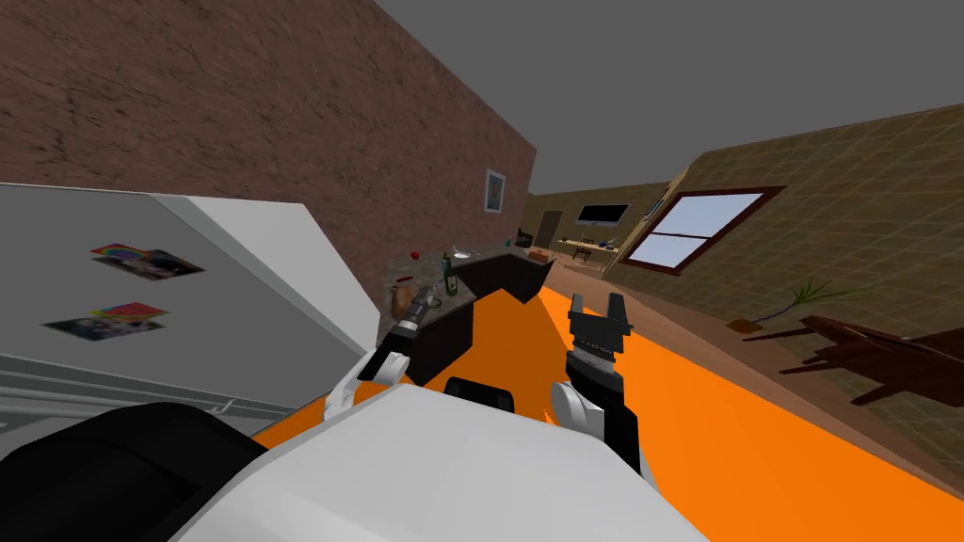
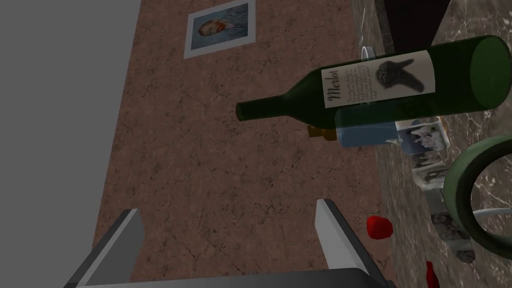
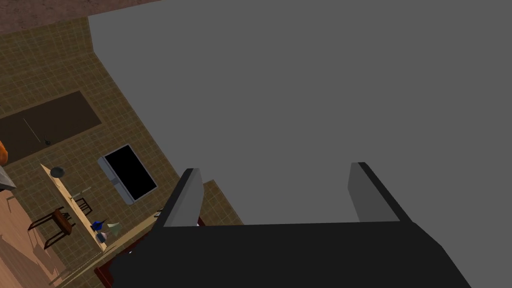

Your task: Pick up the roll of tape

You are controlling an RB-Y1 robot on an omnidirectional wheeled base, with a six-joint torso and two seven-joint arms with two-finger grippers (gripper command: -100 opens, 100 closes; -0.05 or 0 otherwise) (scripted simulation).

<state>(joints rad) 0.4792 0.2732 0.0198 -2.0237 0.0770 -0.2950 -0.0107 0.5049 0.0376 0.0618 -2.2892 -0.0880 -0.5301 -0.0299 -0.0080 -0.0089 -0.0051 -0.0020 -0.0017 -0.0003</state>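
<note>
Left gripper (image 2: 230,240) open, empty, hovered by counter (image 2: 405,200); green tape roll (image 2: 457,200) sat just beside fingers (image 2: 332,235), near wine bottle (image 2: 380,82). Best: shift across, straddle rim, spare bottle.

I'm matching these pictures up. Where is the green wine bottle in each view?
Head view: the green wine bottle stands on the counter, just beyond the left end effector.
Left wrist view: the bottle is close ahead of that open end effector, near the roll of tape.
Right wrist view: that camera faces away from the counter.
Shared landmark: the framed portrait on the brown wall, head and left wrist views.
</note>
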